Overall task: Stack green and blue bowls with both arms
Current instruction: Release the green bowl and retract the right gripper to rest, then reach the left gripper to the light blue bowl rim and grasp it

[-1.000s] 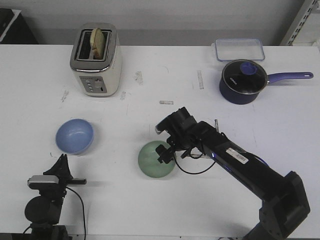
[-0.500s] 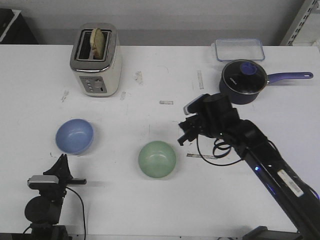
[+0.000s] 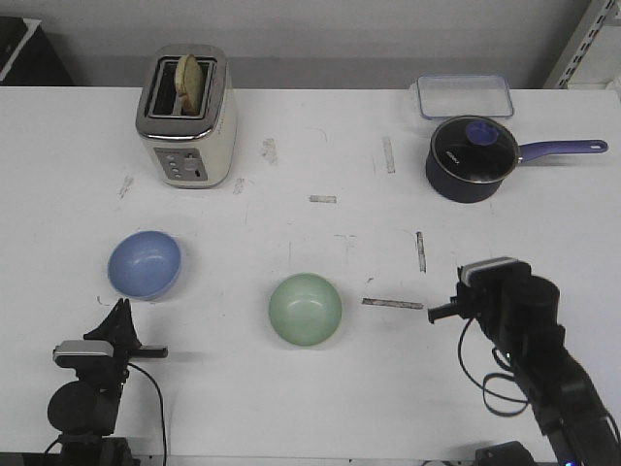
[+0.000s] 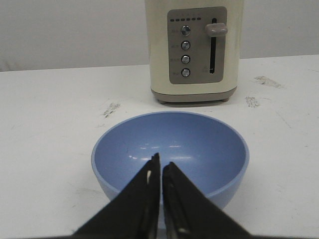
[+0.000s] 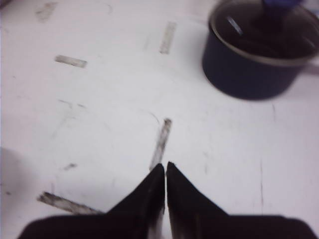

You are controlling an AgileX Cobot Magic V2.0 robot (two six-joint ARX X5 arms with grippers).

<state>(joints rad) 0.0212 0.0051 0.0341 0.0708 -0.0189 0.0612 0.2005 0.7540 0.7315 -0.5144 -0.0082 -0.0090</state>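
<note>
The pale green bowl sits upright on the white table, front centre, with nothing touching it. The light blue bowl sits upright at the front left and fills the left wrist view. My left gripper is shut and empty, low at the table's front left. Its tips stop just short of the blue bowl's near rim. My right arm is at the front right, well to the right of the green bowl. My right gripper is shut and empty above bare table with tape marks; its view is blurred.
A cream toaster with bread stands at the back left, behind the blue bowl. A dark navy saucepan with a lid and long handle is at the back right. A clear lidded container lies behind it.
My right arm has pulled away from the green bowl, back to the front right of the table. The green bowl stays where it was. The left arm and blue bowl have not moved.
</note>
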